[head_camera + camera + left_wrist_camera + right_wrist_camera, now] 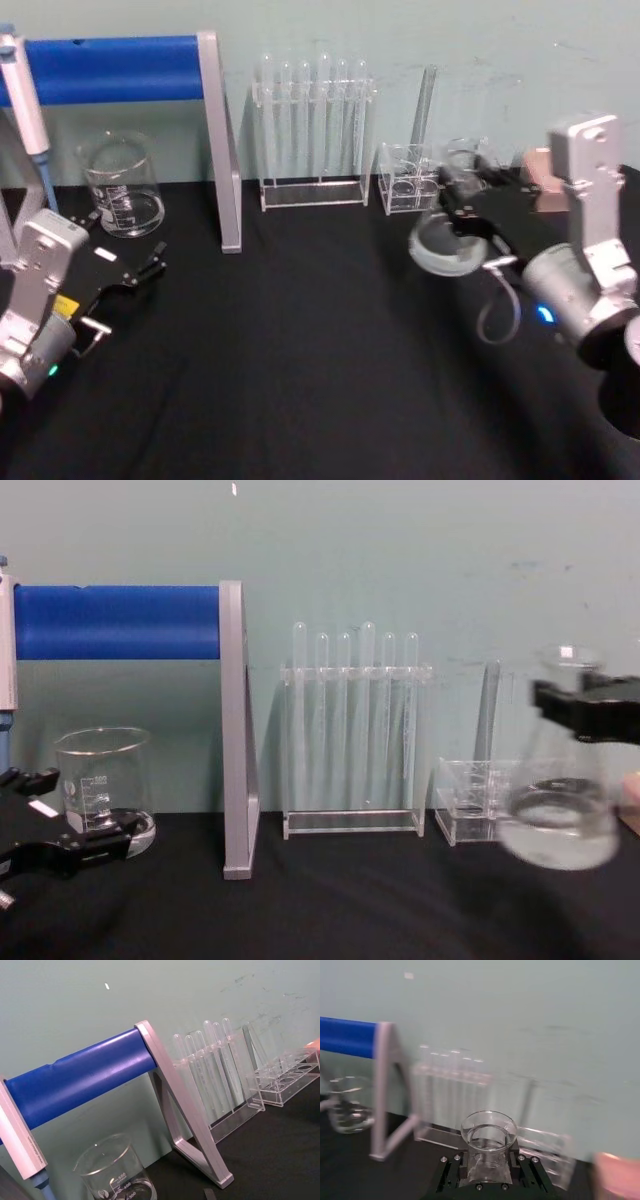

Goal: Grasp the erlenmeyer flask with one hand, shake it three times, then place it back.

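Glass is what matters most here: the erlenmeyer flask point(560, 820) is clear, thin-walled and smooth, so I judge it rigid, brittle and slippery, a thing that cracks sooner than it gives. The narrow neck just under the flared rim is the sensible place to hold it, since the flare stops it sliding down through the fingers while the wide base hangs below as the heavier end. That is where the right gripper point(582, 708) has it, with its black jaws pinching the neck from both sides. The right wrist view looks at a slant across the open rim between the two pads. The flask sits at the right of the scene, in front of the small clear rack point(405, 180). It appears lifted off the black table point(300, 380), with its base swung a little toward the robot in the head view. This suggests the shaking is in progress. Some clear liquid lies in the bottom. A hard swing would load the neck sideways, so short, even strokes suit it, and it should be set down gently, flat on its base. The left gripper point(128, 290) rests idle at the left, jaws spread with nothing between them, near the beaker point(122, 187) and the blue-barred stand point(120, 68).
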Controlling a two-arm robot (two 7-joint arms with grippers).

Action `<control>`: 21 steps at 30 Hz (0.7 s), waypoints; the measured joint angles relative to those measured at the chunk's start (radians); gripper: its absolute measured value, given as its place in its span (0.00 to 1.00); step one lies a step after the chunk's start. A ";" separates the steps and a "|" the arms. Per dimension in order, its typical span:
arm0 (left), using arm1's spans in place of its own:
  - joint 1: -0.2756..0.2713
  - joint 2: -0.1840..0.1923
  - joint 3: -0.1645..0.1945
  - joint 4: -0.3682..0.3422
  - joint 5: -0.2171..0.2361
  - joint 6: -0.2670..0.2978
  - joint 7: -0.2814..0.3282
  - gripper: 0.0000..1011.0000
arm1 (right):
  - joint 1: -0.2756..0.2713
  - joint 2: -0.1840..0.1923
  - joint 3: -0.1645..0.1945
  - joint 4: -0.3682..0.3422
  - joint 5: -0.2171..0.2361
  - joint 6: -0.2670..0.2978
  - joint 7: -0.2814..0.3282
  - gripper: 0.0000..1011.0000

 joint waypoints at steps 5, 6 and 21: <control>0.000 0.000 0.000 0.000 0.000 0.000 0.000 0.99 | -0.044 -0.004 0.062 -0.035 -0.013 0.006 -0.043 0.44; 0.000 0.000 0.000 0.000 0.000 0.000 0.000 0.99 | -0.051 -0.008 0.073 -0.039 -0.015 0.007 -0.048 0.44; 0.000 0.000 0.000 0.000 0.000 0.000 0.000 0.99 | 0.010 -0.023 0.040 0.018 -0.021 -0.004 0.066 0.44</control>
